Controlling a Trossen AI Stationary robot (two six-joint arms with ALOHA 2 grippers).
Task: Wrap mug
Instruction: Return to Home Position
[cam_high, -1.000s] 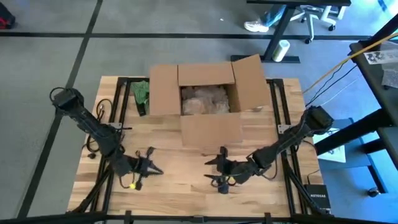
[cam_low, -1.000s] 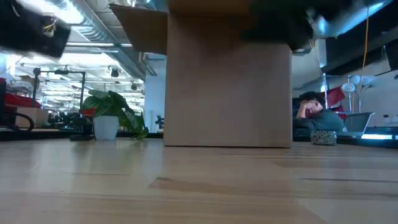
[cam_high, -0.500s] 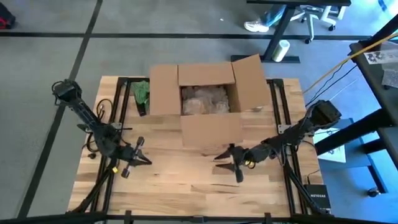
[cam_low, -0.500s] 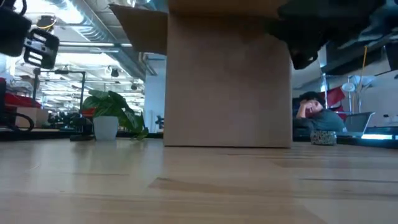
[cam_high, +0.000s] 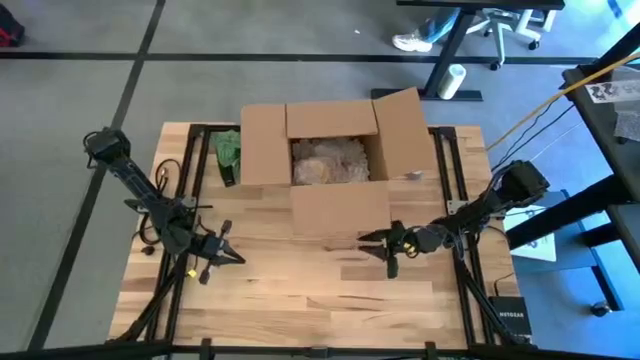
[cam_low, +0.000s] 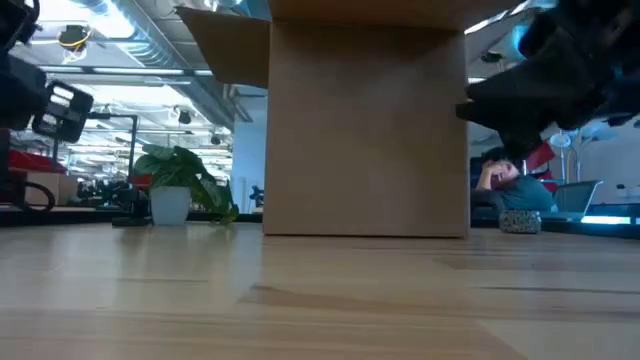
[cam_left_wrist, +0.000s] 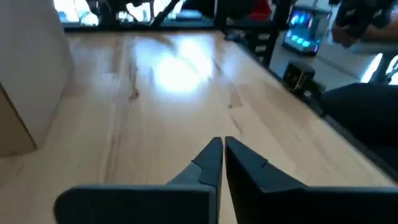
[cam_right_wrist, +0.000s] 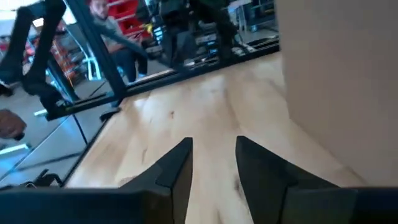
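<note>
No mug shows in any view; it is hidden or out of view. An open cardboard box (cam_high: 335, 165) stands at the table's far middle with crumpled clear wrapping (cam_high: 328, 160) inside it. My left gripper (cam_high: 222, 250) hovers over the bare left part of the table, shut with nothing in it (cam_left_wrist: 222, 148). Just in front of the box's near right corner, my right gripper (cam_high: 387, 245) is open and empty (cam_right_wrist: 214, 152).
A small green plant (cam_high: 228, 150) stands left of the box. The box's near flap (cam_high: 340, 210) hangs down toward the table's middle. Bare wood lies between the grippers. A person (cam_low: 503, 180) sits in the room beyond the table.
My right gripper has moved from the near middle toward the far and right edges, up to the box's near right corner, turning as it went. My left gripper has drawn back toward the left and far edges.
</note>
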